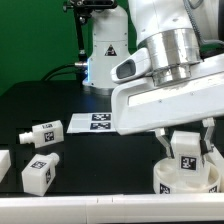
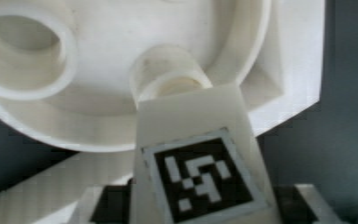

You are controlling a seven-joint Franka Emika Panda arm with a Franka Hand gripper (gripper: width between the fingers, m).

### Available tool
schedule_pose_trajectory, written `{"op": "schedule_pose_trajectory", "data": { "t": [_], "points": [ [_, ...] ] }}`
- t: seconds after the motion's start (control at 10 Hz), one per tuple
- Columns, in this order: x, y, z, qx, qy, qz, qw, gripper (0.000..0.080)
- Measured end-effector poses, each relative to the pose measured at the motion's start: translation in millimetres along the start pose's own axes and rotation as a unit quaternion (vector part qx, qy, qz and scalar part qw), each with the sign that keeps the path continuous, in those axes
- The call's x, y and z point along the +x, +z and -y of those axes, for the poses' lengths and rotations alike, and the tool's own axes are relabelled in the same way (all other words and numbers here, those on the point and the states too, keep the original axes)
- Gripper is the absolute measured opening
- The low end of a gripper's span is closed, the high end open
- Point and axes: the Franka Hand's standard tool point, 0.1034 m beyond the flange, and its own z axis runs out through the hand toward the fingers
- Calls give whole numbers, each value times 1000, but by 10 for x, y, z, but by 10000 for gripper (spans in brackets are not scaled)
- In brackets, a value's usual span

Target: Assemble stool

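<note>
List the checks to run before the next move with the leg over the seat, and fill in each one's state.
1. Leg gripped by the hand: ok, fingers flank it on both sides.
2. Leg tip at the seat: ok, the wrist view shows the leg's end at a round socket.
3. Leg fully seated in its socket: cannot tell, the joint is hidden.
4. Seat lying flat: ok, the exterior view shows its rim level.
5. Loose legs clear of the seat: ok, both lie far toward the exterior view's left.
6. Marker board clear of the hand: ok.
</note>
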Motion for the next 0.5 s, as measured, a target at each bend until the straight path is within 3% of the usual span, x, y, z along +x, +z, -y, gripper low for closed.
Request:
{"op": "schedule_pose_trajectory", "data": {
  "t": [0.1,0.2,0.3,0.4,0.5],
  "points": [
    [-6,3,0,0,1,5,1000,321],
    [-3,-19,7,1,2,20,1000,481],
    [65,-127,28,3,0,29,1000,481],
    [103,-240,45,5,-2,59,998,591],
    [163,-372,60,8,-8,118,993,591]
  ]
}}
